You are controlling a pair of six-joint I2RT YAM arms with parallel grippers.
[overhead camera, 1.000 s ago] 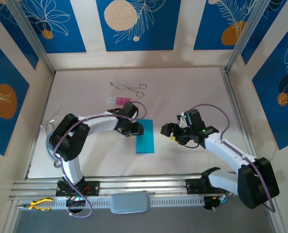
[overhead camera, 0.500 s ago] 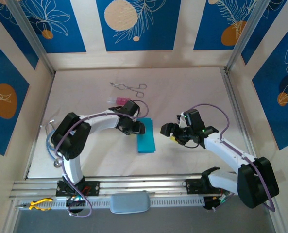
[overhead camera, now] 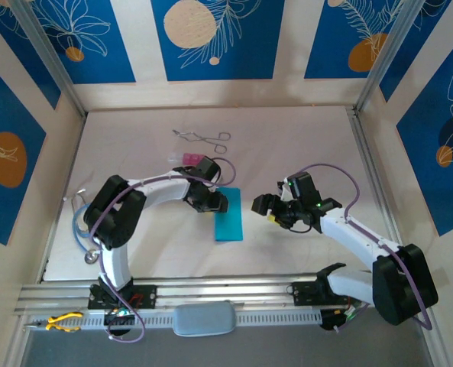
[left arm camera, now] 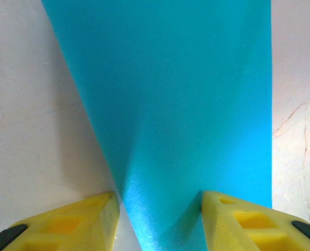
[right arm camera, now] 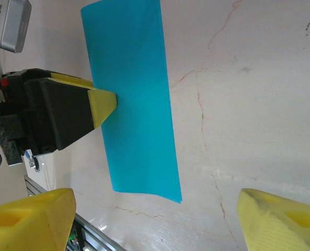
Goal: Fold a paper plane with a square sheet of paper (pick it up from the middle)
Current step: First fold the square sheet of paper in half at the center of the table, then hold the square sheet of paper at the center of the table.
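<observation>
Paper (overhead camera: pixel 228 222), cyan-blue and folded into a narrow strip, lies flat near the middle of the tabletop (overhead camera: pixel 134 245), slightly closer to the near edge than the far one. Its long sides run from far to near.

The left gripper (overhead camera: pixel 215 202) sits at the strip's far-left part, low over the surface. In the left wrist view its two yellow fingertips (left arm camera: pixel 71 222) stand clearly apart. The paper narrows between them: one edge slants in from the upper left toward the left tip, and the other runs straight down past the right tip. A soft shadow lies along the slanted edge. Whether the tips press on the sheet or only hover over it, I cannot tell, but they are not pinching it. From the right wrist camera, one yellow tip of that gripper meets the strip's long edge about halfway along.

The right gripper (overhead camera: pixel 266 209) is just beside the strip on its right, apart from it. Its fingers (right arm camera: pixel 32 219) are spread wide with only bare tabletop between them, and they hold nothing.

Metal forceps (overhead camera: pixel 203 138) lie toward the far edge, left of centre. A small pink block (overhead camera: pixel 185 157) rests between them and the left gripper.
</observation>
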